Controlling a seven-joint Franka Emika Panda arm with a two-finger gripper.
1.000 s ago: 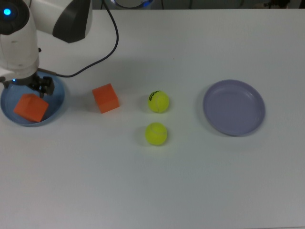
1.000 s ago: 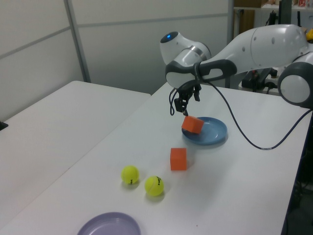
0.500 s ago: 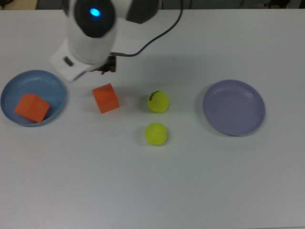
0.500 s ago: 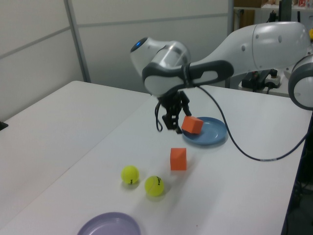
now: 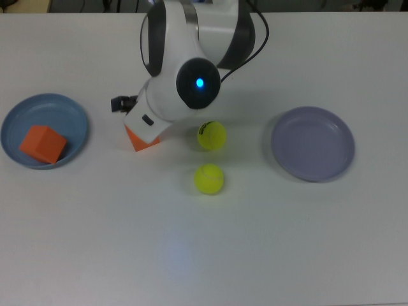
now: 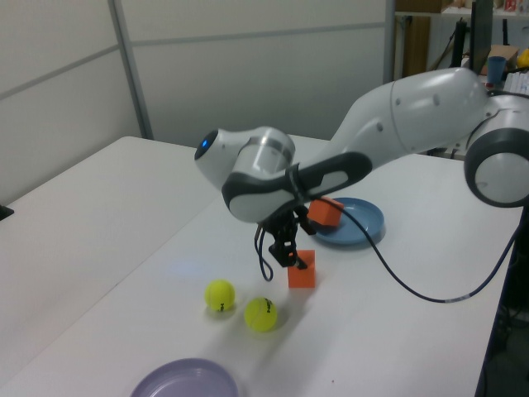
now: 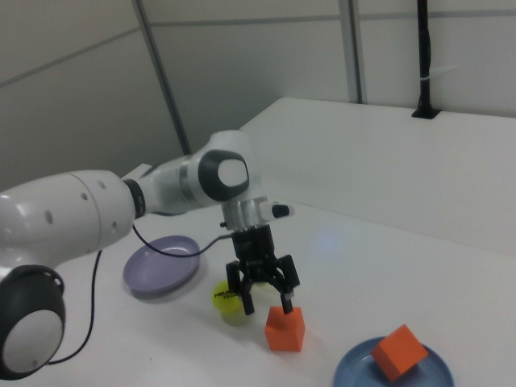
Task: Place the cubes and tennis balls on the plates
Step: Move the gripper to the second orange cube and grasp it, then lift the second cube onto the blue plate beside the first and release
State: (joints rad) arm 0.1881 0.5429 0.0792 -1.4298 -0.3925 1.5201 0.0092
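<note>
Since the earlier pictures the arm has swung from near the blue plate toward the table's middle, so the gripper (image 7: 264,301) now hangs just above the loose orange cube (image 7: 285,329). In the right view the wrist points down at a slant and the two fingers are spread wider than the cube's top, holding nothing; one fingertip (image 7: 286,303) sits just at the cube's upper edge, though contact cannot be told. In the top view the arm's white housing covers most of this cube, leaving only its lower corner visible.

The light blue plate (image 5: 71,113) lies at the top view's left and holds the other orange cube (image 5: 42,144), tilted on an edge against the plate's floor. The lavender-grey plate (image 5: 312,143) lies at the top view's right, well apart from the arm. Between the loose cube and that plate rest both tennis balls on the bare table (image 5: 255,255): the logo ball (image 5: 211,136) just beside the arm, the plain ball (image 5: 208,179) near it.
</note>
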